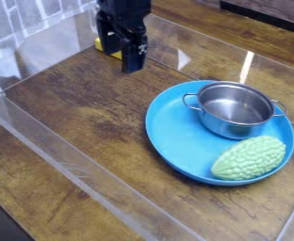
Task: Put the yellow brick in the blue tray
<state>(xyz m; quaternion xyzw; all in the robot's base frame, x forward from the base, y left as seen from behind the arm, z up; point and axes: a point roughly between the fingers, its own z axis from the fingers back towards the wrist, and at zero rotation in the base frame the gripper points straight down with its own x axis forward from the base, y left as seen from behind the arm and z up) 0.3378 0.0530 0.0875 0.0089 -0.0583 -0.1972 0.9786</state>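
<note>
Dark wooden tabletop [74,113], streaked with grain and ringed by low clear plastic walls, fills most of the view. Toward its right side lies the blue tray [172,139], round and shallow-rimmed, holding a small steel pot [233,107] with two handles on its far half and a pale green bumpy oval object [252,157] on its near right edge. At the far left end of the table the black gripper [132,64] hangs pointing down, its jaws spread wide with nothing between them. The yellow brick [102,42] sits on the wood at the top of the view, mostly hidden behind the gripper's body, so that only some yellow shows at the gripper's left edge and through the gap between its fingers. Whether the fingers touch the brick cannot be told from this angle; the fingertips reach the table slightly nearer the camera than the brick's visible part. Brick and tray are well apart, with bare wood between them.
</note>
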